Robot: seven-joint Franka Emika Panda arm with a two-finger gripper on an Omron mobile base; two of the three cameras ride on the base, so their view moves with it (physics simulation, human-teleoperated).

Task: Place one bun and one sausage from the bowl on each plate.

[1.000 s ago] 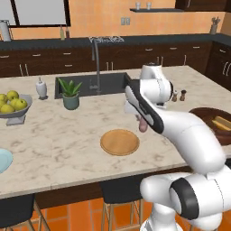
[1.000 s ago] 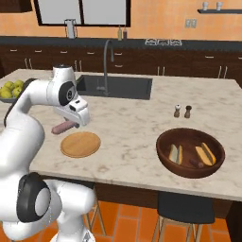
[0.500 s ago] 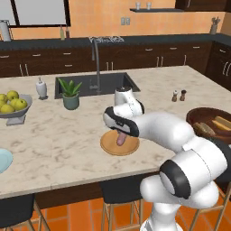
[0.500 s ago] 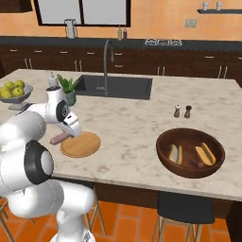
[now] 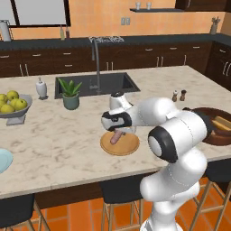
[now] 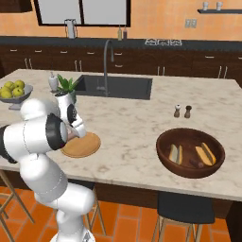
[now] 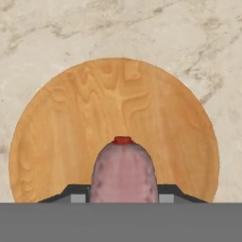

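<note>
My gripper (image 5: 118, 131) hangs low over the tan-orange wooden plate (image 5: 122, 148), shut on a pinkish sausage (image 5: 116, 136) that lies level above it. In the hand view the sausage (image 7: 124, 169) sits between the fingertips (image 7: 78, 194), just above the near half of the plate (image 7: 118, 99). The right base view has the gripper (image 6: 75, 134) at the plate's (image 6: 87, 146) back edge. The dark wooden bowl (image 6: 189, 174) stands to the right with two buns (image 6: 176, 152) inside. The pale blue plate (image 5: 2, 160) lies at the counter's far left.
A grey bowl of apples (image 5: 11, 107), a soap dispenser (image 5: 41, 87) and a potted plant (image 5: 71, 94) stand left of the sink (image 5: 97, 85). Salt and pepper shakers (image 5: 178, 95) stand near the wooden bowl (image 5: 204, 135). Stools line the counter's front edge.
The arm has come down, bringing the sausage from higher up to just over the wooden plate.
</note>
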